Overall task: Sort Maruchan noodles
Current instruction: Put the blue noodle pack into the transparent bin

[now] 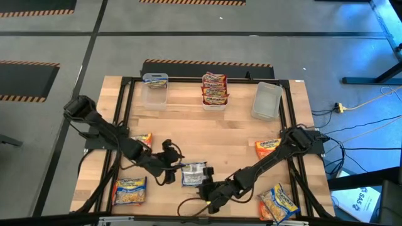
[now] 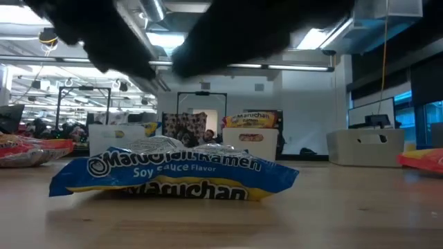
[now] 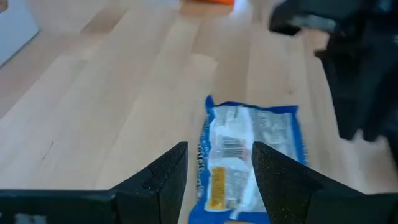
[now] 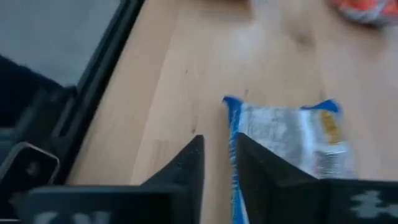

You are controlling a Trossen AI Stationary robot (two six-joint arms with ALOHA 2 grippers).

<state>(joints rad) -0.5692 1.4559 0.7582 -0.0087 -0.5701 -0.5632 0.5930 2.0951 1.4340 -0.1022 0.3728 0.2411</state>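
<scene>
**Two grippers, one blue packet**

Both arms crowd the near middle of the table; the left gripper (image 3: 214, 180) hangs well above the table with its fingers (image 3: 168, 180) parted, the blue noodle packet (image 3: 249, 158) lying flat below them and running out ahead; they do not touch it; the right gripper (image 4: 217, 168) shows only a slim gap, straddling the packet's blue edge; three orange packets (image 1: 129, 190) lie off to the sides, apart from both.

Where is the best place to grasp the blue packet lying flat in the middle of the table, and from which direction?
Probably by a crimped end edge of the blue packet, coming from above: it lies flat on the table, so only thin edges offer a pinch.
</scene>
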